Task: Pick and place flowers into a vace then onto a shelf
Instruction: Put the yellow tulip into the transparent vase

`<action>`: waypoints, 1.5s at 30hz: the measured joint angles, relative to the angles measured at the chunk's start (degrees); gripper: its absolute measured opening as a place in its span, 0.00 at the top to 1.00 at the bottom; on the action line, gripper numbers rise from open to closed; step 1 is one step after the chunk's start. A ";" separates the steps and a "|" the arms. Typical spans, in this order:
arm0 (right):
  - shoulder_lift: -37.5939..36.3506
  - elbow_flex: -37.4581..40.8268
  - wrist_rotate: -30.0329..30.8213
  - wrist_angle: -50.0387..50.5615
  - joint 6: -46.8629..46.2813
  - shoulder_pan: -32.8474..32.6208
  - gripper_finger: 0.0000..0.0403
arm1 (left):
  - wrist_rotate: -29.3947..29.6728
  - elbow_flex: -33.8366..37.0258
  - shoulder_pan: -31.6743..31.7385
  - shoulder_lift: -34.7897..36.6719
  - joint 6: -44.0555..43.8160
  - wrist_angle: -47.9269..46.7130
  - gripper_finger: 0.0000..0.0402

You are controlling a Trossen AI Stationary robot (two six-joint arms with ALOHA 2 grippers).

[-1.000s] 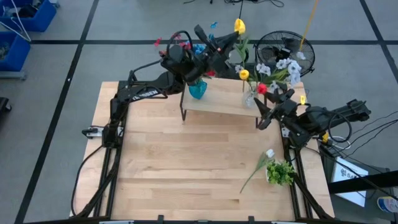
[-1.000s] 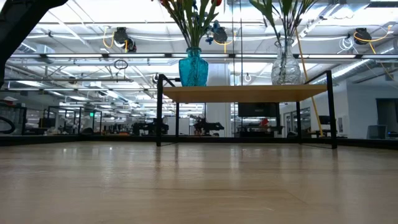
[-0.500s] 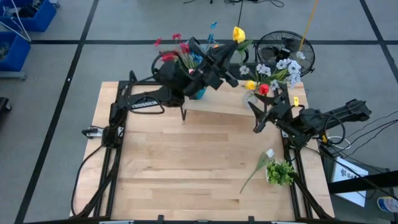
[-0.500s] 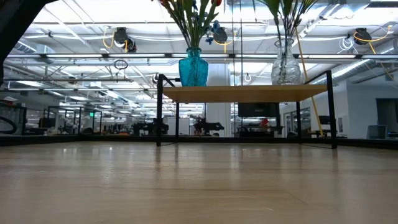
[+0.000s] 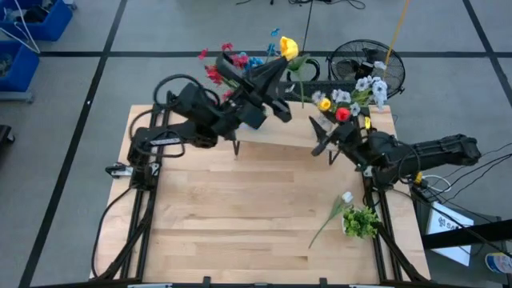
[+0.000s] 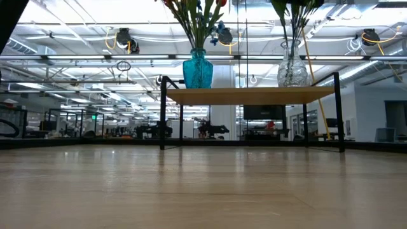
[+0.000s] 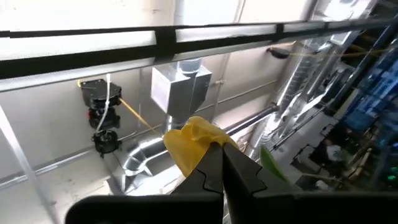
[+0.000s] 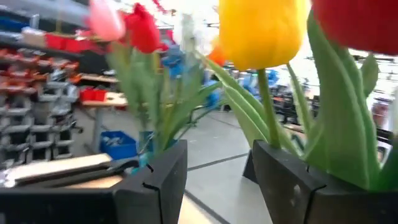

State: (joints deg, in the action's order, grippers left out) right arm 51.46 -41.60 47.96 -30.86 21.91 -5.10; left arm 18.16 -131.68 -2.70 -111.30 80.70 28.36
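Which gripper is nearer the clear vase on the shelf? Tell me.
Right. The right gripper hovers open beside the clear vase at the shelf's end; the left gripper, shut on a yellow flower, sits above the blue vase.

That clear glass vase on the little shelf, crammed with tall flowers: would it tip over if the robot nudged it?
Probably, yes. The clear vase is narrow-necked and its flowers rise well above it, so it looks top-heavy. It stands near one end of the shelf, so a sideways push might send it off. Being glass, it would likely break.
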 joint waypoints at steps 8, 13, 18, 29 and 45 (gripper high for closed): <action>-1.01 0.00 -0.04 -8.22 4.07 5.61 0.57 | 2.73 0.00 -3.65 1.56 -7.17 -10.96 1.00; -2.33 0.00 -0.12 -8.21 4.22 6.32 0.57 | 1.78 0.00 -2.80 -0.50 -8.59 -12.27 1.00; -2.62 0.00 -0.43 -7.95 2.24 5.83 0.57 | -0.48 0.02 0.30 -3.19 -10.95 -10.68 1.00; -3.11 0.02 4.68 -8.33 -8.22 5.73 0.57 | -6.11 0.02 5.65 -8.24 -24.25 -0.92 1.00; -8.77 0.04 -3.56 -8.38 -22.53 5.73 0.57 | -6.34 0.02 8.63 -10.37 -27.03 0.87 1.00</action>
State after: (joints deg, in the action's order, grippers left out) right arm 42.70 -41.56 44.40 -39.24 -0.62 0.63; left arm 11.82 -131.66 5.93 -121.67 53.67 29.23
